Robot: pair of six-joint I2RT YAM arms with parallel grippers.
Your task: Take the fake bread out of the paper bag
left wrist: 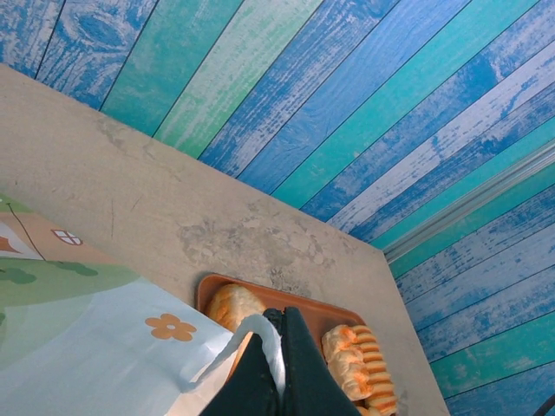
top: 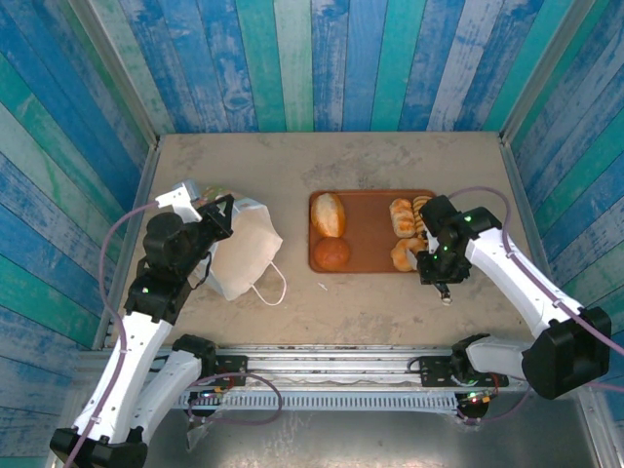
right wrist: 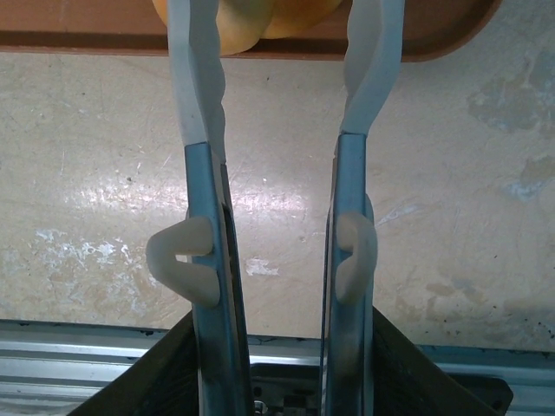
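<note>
Gently, right claw (right wrist: 279, 13) at three o'clock, grip on fake bread (right wrist: 247, 30) unclear, should lift clear; left claw (left wrist: 279, 334) clenches the paper bag (left wrist: 95, 347).

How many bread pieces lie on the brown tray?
5: pale loaf and round bun at its left; two ridged rolls and a pastry at its right. The right arm may hide another.

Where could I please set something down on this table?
The widest bare stretch of beige table lies between the far blue plank wall and the flat brown tray. A narrower strip runs before the tray's near edge. Crowded: between tray and white paper bag, and by the right gripper.
</note>
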